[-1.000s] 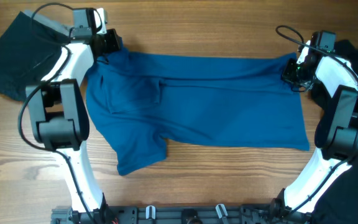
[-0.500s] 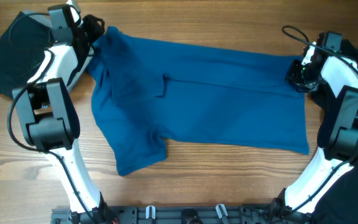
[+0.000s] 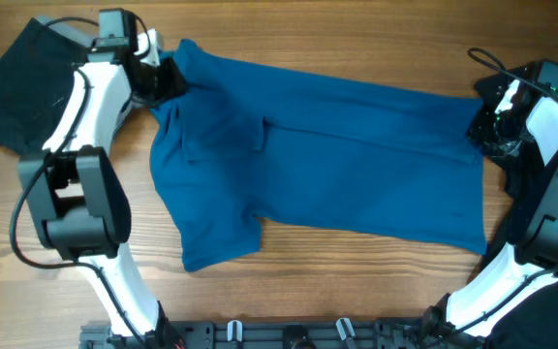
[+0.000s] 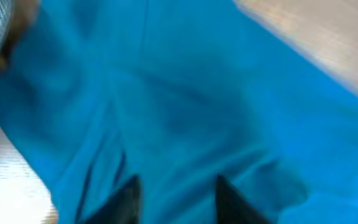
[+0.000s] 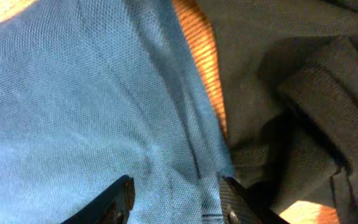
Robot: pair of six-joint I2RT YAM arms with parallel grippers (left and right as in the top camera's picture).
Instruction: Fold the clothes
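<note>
The blue knitted short-sleeved shirt (image 3: 327,155) is lying below the partly open left claw (image 3: 168,79) at the collar end. In the left wrist view the two dark fingertips (image 4: 127,198) are being seen only a narrow way apart, with blue cloth lying below them. The opposite end of the shirt, at the hem corner, is lying below the partly open right claw (image 3: 484,126). In the right wrist view its fingertips (image 5: 120,198) are likewise being kept partly open, with the fine mesh-like weave of the shirt (image 5: 86,106) seen beyond them. The shirt is lying spread across the middle of the wooden worktop (image 3: 308,291), its upper edge pulled into a fairly straight line that slopes down toward the right claw. Its body is lying flat with soft creases, and one short sleeve (image 3: 219,244) is spread toward the near side. A dark grey crumpled garment (image 3: 13,92) is lying on the worktop beside the left arm, and a black garment (image 5: 303,93) with thick folds is lying just beside the hem, touching it in the right wrist view. Compared with half a second ago, the shirt is being shown mostly in the same place. The right claw is being shown farther out toward the worktop's edge, and the left claw farther in and nearer the camera's lower side.
</note>
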